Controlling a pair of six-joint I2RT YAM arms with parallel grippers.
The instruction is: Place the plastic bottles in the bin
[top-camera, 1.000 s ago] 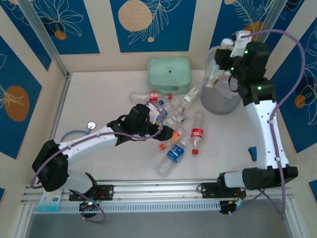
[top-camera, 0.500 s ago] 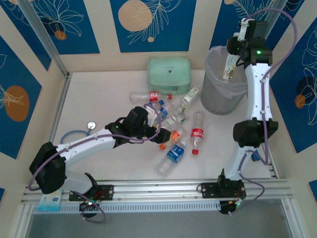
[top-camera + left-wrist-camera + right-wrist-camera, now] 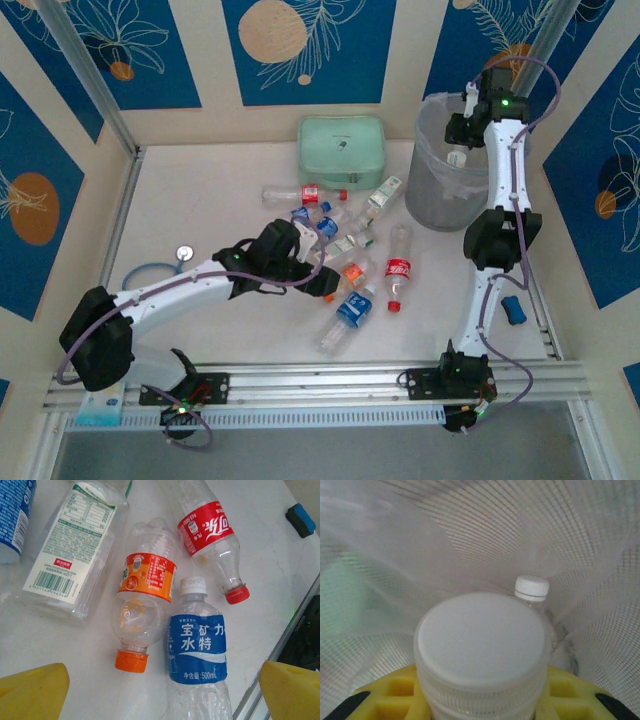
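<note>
Bottles point(image 3: 311, 193) of clear plastic lie in a loose heap at the middle of the counter point(image 3: 200, 190), with a mint-green case point(image 3: 341, 145) just behind them toward the far edge. The left arm reaches out over the near side of the heap. The left fingers point(image 3: 324, 283) stand wide apart with nothing gripped between them. From the wrist I see them hanging over an orange-labelled bottle point(image 3: 145, 605) with an orange cap and a blue-labelled bottle point(image 3: 196, 645) with a white cap, the two lying side by side and touching. A red-labelled bottle point(image 3: 210, 535) lies just beyond them, and a bottle with a white printed label point(image 3: 70, 555) lies off to the other side. The bin point(image 3: 440, 205) stands at the far right corner of the counter. The right arm stretches up over its rim, the right fingers point(image 3: 460, 140) closed on a white-capped bottle point(image 3: 480, 645) that hangs inside the bin's mouth. Down in the bin another white cap point(image 3: 532, 587) shows against the lining. A small blue block point(image 3: 513, 310) sits near the right edge
</note>
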